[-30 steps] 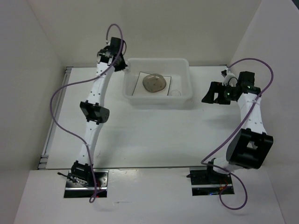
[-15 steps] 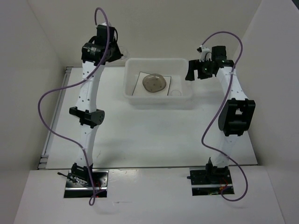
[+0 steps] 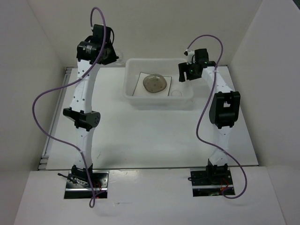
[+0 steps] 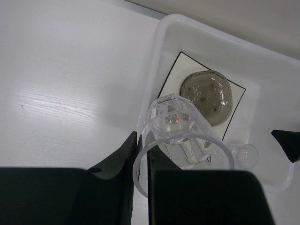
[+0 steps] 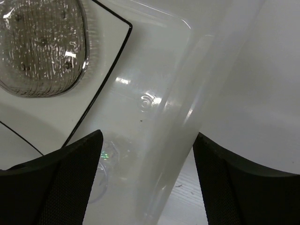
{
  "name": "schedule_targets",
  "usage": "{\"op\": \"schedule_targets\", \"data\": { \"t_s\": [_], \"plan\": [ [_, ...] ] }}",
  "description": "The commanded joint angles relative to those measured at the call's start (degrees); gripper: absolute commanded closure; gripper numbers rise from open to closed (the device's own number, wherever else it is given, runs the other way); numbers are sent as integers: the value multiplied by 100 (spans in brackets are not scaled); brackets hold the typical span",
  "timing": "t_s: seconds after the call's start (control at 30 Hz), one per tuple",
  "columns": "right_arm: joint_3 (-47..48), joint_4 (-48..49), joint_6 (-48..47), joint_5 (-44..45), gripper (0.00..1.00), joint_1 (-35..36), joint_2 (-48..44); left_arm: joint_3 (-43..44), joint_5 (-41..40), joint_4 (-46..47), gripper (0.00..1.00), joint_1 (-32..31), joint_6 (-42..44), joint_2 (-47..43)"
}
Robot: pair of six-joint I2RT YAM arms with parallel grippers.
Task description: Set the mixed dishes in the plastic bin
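Your left claw (image 4: 139,146) is pinching the wall of a small clear glass cup (image 4: 176,125) at its rim. The cup's long axis runs along the claw, base pointing away and down. It hangs over the left rim of the plastic bin (image 4: 154,56), so the open interior lies just to the claw's right; I judge a short shift that way comes before release. The cup is faceted and see-through.

Inside the bin, the square white plate (image 4: 174,77) lies flat with a greyish saucer (image 4: 207,96) on it. A second glass cup (image 4: 247,155) sits at the near right corner. Your right claw (image 5: 147,136) is spread, holding nothing, above the bin's right wall.
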Motion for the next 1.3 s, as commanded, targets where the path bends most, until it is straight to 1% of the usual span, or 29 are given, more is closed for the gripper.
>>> {"op": "schedule_targets", "data": {
  "t_s": [0.0,0.07,0.1,0.17,0.2,0.27,0.3,0.33,0.47,0.5,0.57,0.67,0.73,0.9,0.93,0.97,1.0,1.03,1.07,1.1,1.13,1.17,1.2,1.23,1.27],
  "plan": [
    [53,349,53,187,20,-78,-8,-72,-182,100,96,-57,130,-337],
    [-192,349,123,30,28,-78,-174,-133,-182,100,96,-57,130,-337],
    [-281,288,123,-23,36,-78,-227,-134,-243,100,94,-57,130,-337],
    [-536,287,184,-199,46,-78,-402,-134,-244,100,94,-57,78,-337],
    [-624,287,185,-200,58,-78,-464,-186,-244,100,94,-57,77,-337],
    [-905,235,334,-348,67,-25,-613,-186,-244,100,94,-57,77,-337],
    [-1124,235,334,-410,77,-25,-788,-186,-244,100,94,-57,77,-337],
    [-1230,235,334,-480,80,27,-877,-186,-192,100,94,-57,77,-337],
    [-1679,182,273,-691,88,229,-1255,-134,-191,100,94,-110,77,-284],
    [-1827,182,273,-692,92,230,-1369,-134,-191,100,94,-110,77,-284],
    [-1951,182,273,-692,93,300,-1475,-134,-138,100,94,-110,77,-284],
    [-2224,182,553,-613,95,353,-1765,-134,-138,100,94,-110,77,-284],
    [-2531,103,607,-560,98,353,-2080,-134,-138,100,94,-110,77,-284],
    [-3375,-99,1081,-454,98,353,-2740,-134,-16,100,93,-163,77,-284],
    [-3506,-99,1081,-507,94,353,-2846,-134,-15,100,93,-163,77,-284],
    [-3716,-99,1142,-577,73,353,-3055,-134,167,100,93,-232,77,-223],
    [-3797,-99,1143,-638,57,353,-3145,-134,300,100,93,-285,77,-223],
    [-3850,-99,1143,-691,48,353,-3232,-81,458,100,93,-286,77,-92],
    [-3850,-38,1195,-692,43,353,-3407,-29,607,100,93,-382,130,-39],
    [-3850,-38,1195,-692,31,353,-3487,24,931,100,93,-461,130,32],
    [-3798,41,1248,-692,27,353,-3540,25,1082,100,93,-653,130,163],
    [-3598,41,1248,-692,22,353,-3541,103,1205,100,91,-768,191,234],
    [-3456,41,1248,-692,18,283,-3541,243,1398,161,91,-1048,192,400],
    [-3272,41,1248,-744,18,169,-3541,357,1487,161,91,-1190,244,506],
    [-2861,41,1248,-744,15,90,-3541,515,1566,161,91,-1322,244,629]
  ]
}}
